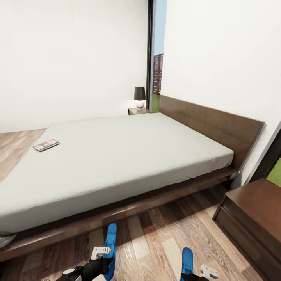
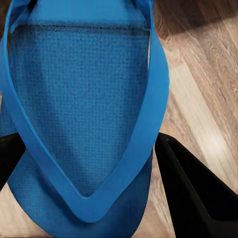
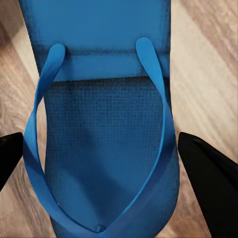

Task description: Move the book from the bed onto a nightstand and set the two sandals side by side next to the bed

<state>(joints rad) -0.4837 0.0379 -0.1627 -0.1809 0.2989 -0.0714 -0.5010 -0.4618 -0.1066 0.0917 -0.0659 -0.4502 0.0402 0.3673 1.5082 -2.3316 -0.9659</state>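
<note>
Two blue sandals are seen low in the head view, one at each arm. The left sandal (image 1: 111, 249) is carried by the left end effector (image 1: 102, 255), and the right sandal (image 1: 187, 262) by the right end effector (image 1: 195, 273). In the left wrist view, the left sandal (image 2: 79, 124) lies between the two dark fingers (image 2: 198, 193), which stand at both sides of the sole, so this end effector is judged to be clamped on it. In the right wrist view, the right sandal (image 3: 101, 134) is placed in the same way between the fingers (image 3: 210, 173), and a closed hold is judged there also. Both sandals are held over the wooden floor (image 1: 156, 242), near the long side of the bed (image 1: 117, 164).

The book (image 1: 46, 145) is still lying on the mattress, near the far edge at the left, well apart from both arms. One nightstand (image 1: 253, 218) is seen at the right, beside the headboard, and a second nightstand (image 1: 137, 111) with a lamp (image 1: 139, 96) is seen behind the bed.

Some risks can be judged from here. The sandals are thin and flexible, so one may be turned or slipped out when it is lowered. If they are released at different angles, they will not lie side by side. The left sandal is nearer to the bed frame than the right one, so it may be pushed under the platform. The book is far across the mattress, so a long reach will probably be needed for it later.
</note>
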